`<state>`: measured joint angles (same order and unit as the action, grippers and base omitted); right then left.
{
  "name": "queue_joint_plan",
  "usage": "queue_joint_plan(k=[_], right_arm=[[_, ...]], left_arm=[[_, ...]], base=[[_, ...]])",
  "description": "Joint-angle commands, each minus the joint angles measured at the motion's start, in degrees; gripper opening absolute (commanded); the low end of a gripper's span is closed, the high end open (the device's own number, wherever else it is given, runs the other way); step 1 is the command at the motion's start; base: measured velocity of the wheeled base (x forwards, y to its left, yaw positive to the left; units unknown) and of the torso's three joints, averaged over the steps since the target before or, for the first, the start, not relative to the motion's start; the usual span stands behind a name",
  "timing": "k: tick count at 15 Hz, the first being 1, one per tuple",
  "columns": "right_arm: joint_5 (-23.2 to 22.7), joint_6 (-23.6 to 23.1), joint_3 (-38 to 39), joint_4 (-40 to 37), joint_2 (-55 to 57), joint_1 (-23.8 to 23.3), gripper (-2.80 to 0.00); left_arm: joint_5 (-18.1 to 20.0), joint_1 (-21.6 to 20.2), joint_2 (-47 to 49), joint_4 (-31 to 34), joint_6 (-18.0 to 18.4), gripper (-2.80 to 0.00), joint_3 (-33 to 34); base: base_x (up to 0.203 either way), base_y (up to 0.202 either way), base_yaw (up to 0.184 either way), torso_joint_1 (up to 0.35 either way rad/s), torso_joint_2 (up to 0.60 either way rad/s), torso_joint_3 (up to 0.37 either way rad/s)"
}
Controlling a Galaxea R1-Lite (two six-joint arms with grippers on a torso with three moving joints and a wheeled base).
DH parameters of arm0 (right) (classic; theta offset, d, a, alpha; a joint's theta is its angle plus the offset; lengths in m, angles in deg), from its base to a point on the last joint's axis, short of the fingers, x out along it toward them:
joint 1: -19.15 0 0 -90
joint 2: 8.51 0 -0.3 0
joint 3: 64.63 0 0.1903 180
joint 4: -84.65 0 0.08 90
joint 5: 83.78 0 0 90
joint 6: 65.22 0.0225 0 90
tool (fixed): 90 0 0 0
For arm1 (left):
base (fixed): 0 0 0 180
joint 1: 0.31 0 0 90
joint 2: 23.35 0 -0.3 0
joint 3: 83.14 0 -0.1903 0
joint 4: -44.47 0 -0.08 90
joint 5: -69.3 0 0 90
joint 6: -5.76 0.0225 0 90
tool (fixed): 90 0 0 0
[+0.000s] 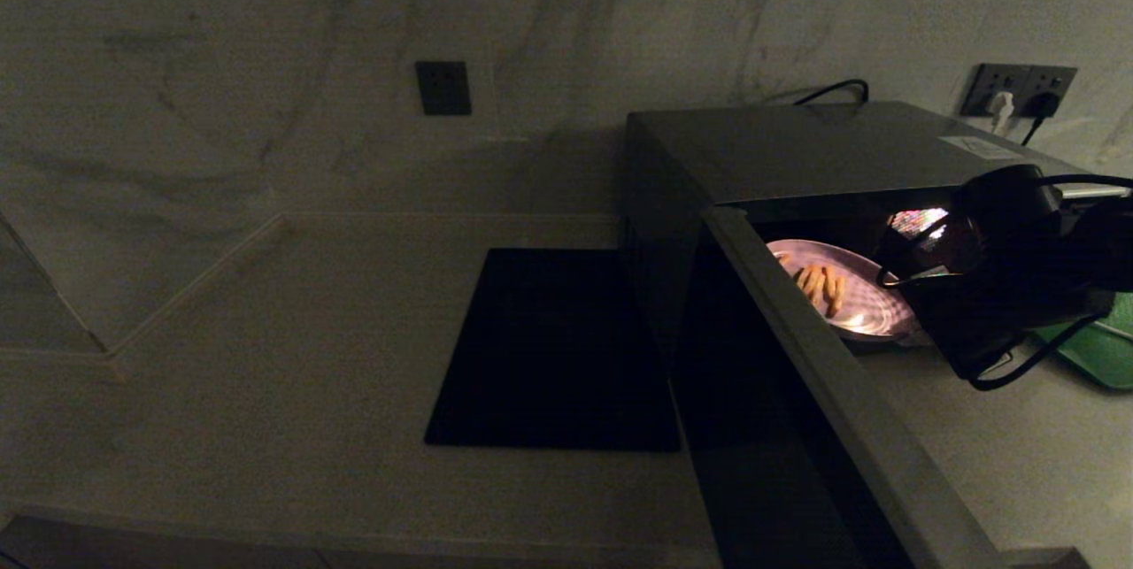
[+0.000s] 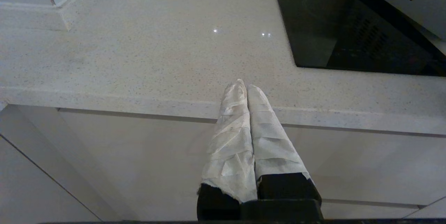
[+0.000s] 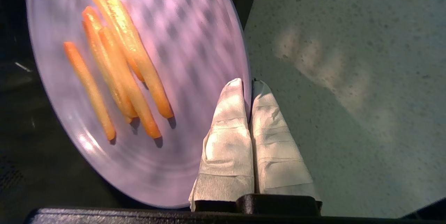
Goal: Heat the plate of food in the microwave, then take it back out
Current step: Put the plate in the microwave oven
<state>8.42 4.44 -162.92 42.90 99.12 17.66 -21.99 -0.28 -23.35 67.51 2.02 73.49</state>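
Plate of food [image 3: 195, 56] rim pinched between right gripper [image 3: 248, 84] fingers, at microwave [image 1: 797, 153] mouth (left gripper [image 2: 246, 86] fingers closed, empty)

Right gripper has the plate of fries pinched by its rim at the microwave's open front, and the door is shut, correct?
Not quite: the microwave door is swung open, as the head view shows. The rest holds: the right gripper pinches the rim of the plate of fries at the open front.

The open door [image 1: 823, 392] hides the plate's [image 1: 872, 303] 9 o'clock rim, the right arm [image 1: 1018, 286] covers its 3 o'clock edge, and the green tray [image 1: 1102, 357] runs off-frame.
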Motion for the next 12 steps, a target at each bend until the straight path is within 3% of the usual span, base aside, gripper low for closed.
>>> queue_joint_plan(k=[1,12], right_arm=[[-0.01,0.39,-0.63,0.01,1.23,-0.01,-2.80],[-0.01,-0.98,-6.38,1.31,7.11,-0.01,-2.80]], left_arm=[[-0.03,-0.02,-0.09,-0.02,-0.04,-2.80,0.00],[-0.03,-0.02,-0.09,-0.02,-0.04,-2.80,0.00]], base=[[0.000,0.000,0.000,0.000,0.00,0.000],[0.000,0.000,0.000,0.000,0.00,0.000]])
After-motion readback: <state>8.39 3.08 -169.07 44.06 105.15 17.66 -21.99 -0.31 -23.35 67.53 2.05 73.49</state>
